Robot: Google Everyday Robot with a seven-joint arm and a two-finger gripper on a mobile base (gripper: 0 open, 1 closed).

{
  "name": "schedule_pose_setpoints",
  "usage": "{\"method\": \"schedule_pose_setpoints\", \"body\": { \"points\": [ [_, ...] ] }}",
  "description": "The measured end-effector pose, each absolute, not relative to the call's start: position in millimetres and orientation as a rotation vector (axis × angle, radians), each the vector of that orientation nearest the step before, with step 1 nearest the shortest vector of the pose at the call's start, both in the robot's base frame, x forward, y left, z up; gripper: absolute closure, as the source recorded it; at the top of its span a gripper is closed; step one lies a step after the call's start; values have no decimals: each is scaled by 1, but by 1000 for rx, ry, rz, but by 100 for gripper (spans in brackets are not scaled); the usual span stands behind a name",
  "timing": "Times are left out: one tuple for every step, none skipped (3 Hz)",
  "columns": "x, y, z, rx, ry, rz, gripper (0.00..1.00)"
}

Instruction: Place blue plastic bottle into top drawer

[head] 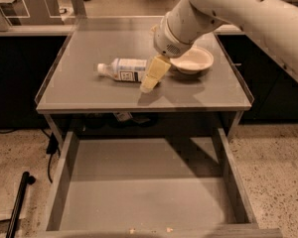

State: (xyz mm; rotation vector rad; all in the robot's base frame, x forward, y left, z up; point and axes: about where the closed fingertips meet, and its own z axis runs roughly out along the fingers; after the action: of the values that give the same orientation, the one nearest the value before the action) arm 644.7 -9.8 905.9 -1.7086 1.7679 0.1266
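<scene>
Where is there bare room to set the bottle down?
The drawer floor is bare. On the table, the left strip and front-right corner are free; the middle is crowded: bottle, pincer at its right end, bowl.

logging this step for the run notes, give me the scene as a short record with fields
blue plastic bottle: lying on its side on the tabletop, cap pointing left
top drawer: pulled open below the tabletop, bottle not in it
gripper: low over the tabletop at the bottle's right end, pointing down and left; contact with the bottle not clear
white bowl: upright on the tabletop, right of the bottle, just behind the gripper
task state: bottle not yet lifted or moved to the drawer
</scene>
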Motion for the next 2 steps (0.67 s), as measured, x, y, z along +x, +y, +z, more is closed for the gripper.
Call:
{"method": "schedule_pose_setpoints", "body": {
  "points": [
    [673, 6, 898, -1713, 1772, 143, 0],
    [690, 13, 879, -1717, 1806, 170, 0]
  ]
}}
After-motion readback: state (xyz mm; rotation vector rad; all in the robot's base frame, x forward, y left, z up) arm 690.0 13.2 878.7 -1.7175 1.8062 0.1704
